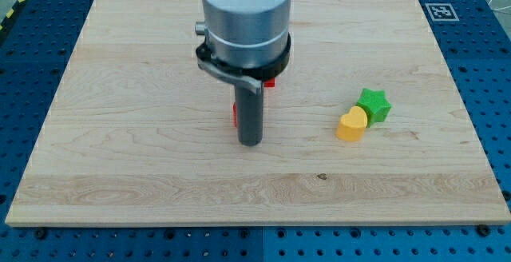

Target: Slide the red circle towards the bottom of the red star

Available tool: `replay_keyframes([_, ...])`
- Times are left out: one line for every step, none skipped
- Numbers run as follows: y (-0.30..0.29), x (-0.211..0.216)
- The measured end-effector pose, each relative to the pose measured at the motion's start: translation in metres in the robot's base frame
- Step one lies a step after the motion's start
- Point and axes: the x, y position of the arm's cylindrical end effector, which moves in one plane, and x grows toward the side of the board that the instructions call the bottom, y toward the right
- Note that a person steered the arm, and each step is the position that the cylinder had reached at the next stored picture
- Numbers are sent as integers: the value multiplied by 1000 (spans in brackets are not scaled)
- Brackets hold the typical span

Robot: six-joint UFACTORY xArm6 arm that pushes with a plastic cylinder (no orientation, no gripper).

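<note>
My tip [251, 142] rests on the wooden board [144, 158] a little left of the middle. A sliver of a red block [235, 114] shows at the rod's left side, just above the tip and touching or nearly touching the rod; its shape is hidden. Another bit of red [271, 81] shows at the rod's upper right, under the arm's grey body; its shape is hidden too. I cannot tell which is the circle and which is the star.
A yellow heart [351, 124] lies at the view's right, touching a green star [374, 105] just above and right of it. The arm's grey cylinder [244, 14] covers the board's top middle. A blue perforated table surrounds the board.
</note>
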Motion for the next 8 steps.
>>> replay_keyframes([2, -22])
replay_keyframes([-9, -24])
replay_keyframes([-46, -25])
replay_keyframes([-60, -43])
replay_keyframes([-59, -45])
replay_keyframes([-44, -43])
replay_keyframes([-24, -43])
replay_keyframes([-21, -46])
